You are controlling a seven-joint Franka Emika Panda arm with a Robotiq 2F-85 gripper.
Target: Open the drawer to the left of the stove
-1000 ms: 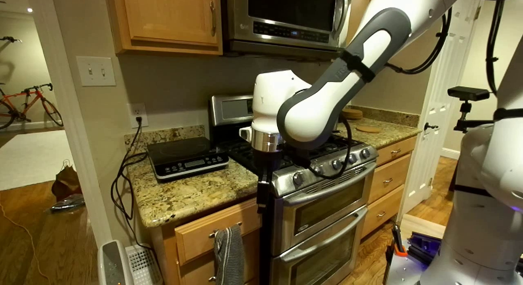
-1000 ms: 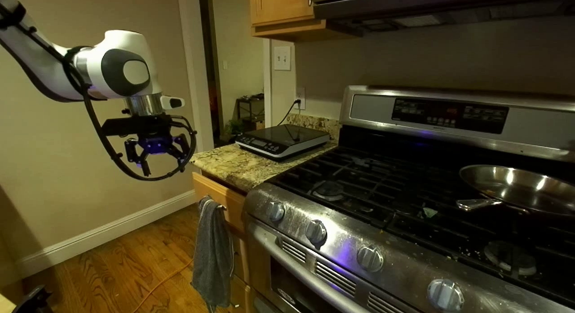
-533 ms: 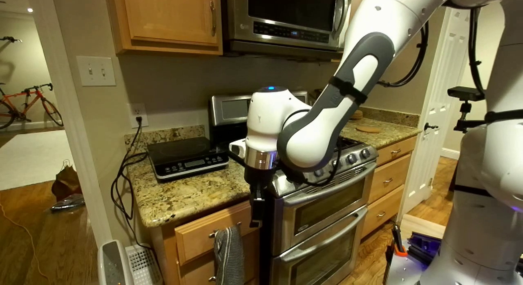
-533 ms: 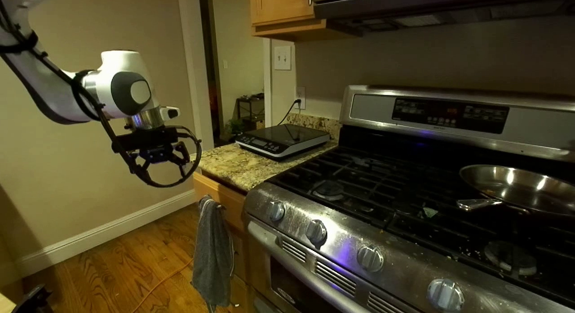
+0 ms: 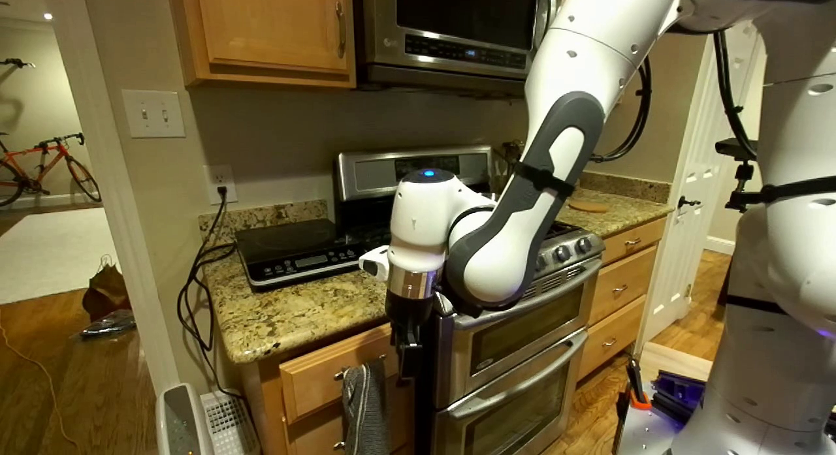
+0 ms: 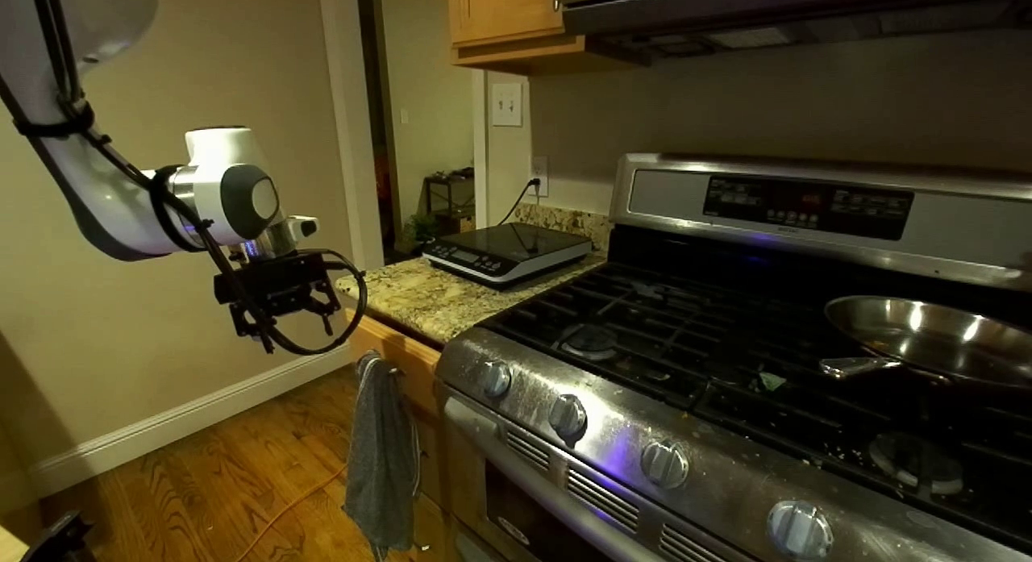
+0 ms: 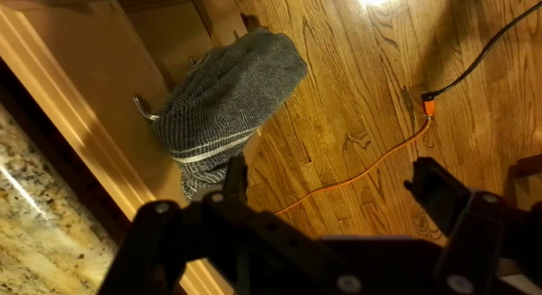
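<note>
The honey-oak drawer [image 5: 313, 383] sits under the counter beside the stove [image 5: 516, 350]. Its flat front also shows in an exterior view [image 6: 407, 360] and in the wrist view [image 7: 110, 75]. A dark gap lies between its top edge and the counter; its inside is hidden. A grey towel [image 5: 367, 403] hangs over its metal handle [image 7: 146, 109], covering most of it. My gripper [image 7: 330, 174] is open and empty, its fingers wide apart above the floor, in front of the drawer front. In both exterior views the gripper [image 5: 406, 363] [image 6: 298, 328] is apart from the handle.
The granite counter [image 5: 294, 314] with a black induction cooktop [image 5: 294, 252] overhangs the drawer. A steel pan [image 6: 943, 344] sits on the stove. An orange cord [image 7: 360, 174] lies on the wood floor. A white appliance [image 5: 186, 419] stands beside the cabinet.
My arm and open gripper have moved down and somewhat toward the drawer front, below counter level. The drawer and towel have not visibly moved.
</note>
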